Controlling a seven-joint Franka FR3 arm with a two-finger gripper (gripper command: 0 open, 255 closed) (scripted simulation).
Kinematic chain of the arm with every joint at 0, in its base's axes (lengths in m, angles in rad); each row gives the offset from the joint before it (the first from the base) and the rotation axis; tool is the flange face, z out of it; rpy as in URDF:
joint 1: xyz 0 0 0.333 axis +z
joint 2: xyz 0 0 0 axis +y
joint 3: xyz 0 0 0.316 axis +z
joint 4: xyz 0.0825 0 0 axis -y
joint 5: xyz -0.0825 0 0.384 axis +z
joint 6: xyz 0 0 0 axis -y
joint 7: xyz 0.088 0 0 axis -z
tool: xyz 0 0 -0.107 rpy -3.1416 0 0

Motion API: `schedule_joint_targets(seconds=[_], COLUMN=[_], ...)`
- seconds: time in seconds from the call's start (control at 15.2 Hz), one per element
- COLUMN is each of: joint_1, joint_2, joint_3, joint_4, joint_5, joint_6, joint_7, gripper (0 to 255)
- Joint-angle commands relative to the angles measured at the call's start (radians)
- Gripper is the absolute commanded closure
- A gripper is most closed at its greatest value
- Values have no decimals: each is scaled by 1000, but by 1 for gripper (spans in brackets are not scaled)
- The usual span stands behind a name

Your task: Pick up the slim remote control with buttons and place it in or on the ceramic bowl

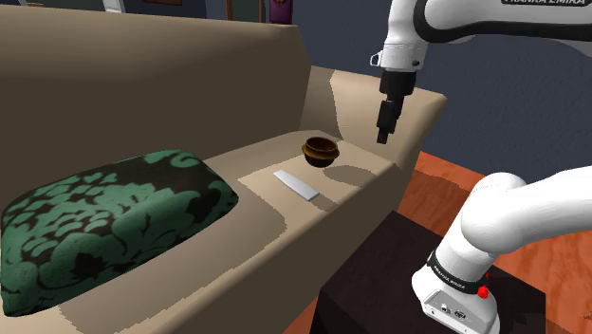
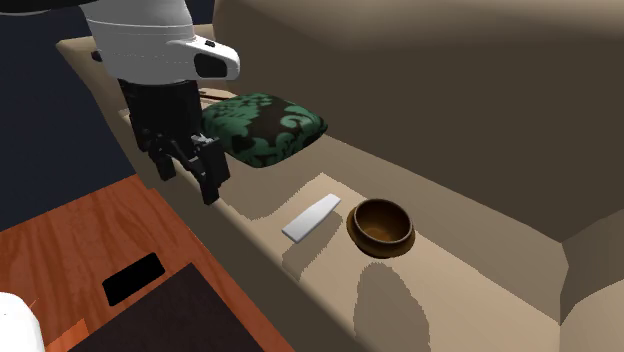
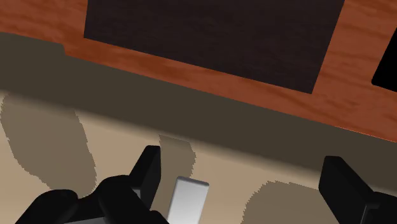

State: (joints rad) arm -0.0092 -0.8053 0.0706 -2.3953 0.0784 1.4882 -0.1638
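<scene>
Gripper (image 1: 383, 128) hangs above the sofa seat (image 1: 249, 211) with its jaws spread, clasping nothing. The pale slim remote (image 1: 297, 185) lies flat near the seat's front edge. It is just beside the brown bowl (image 1: 320, 151) but not touching it, and its buttons cannot be made out. In the wrist view only one end of the remote shows between the fingers (image 3: 150, 167); the rest is cut off.

I am looking over a beige sofa (image 1: 142, 95), patchy shadows lying across its seat. A green-and-black patterned cushion (image 1: 104, 223) is resting at one end of that seat. Reddish wooden floor (image 2: 60, 240) is running along the sofa's front, and a dark blue wall (image 1: 332, 38) is showing behind its backrest
</scene>
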Motion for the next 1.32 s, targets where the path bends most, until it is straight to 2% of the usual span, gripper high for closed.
schedule_joint_targets(seconds=[0.0, 0.59, 1.25], joint_1=[0, -25, -63], joint_2=[0, 235, 593], joint_3=[0, 57, 106], joint_4=[0, -66, 4], joint_5=[0, 8, -39], joint_6=[0, 337, 662], joint_7=[0, 72, 177], gripper=[0, 0, 0])
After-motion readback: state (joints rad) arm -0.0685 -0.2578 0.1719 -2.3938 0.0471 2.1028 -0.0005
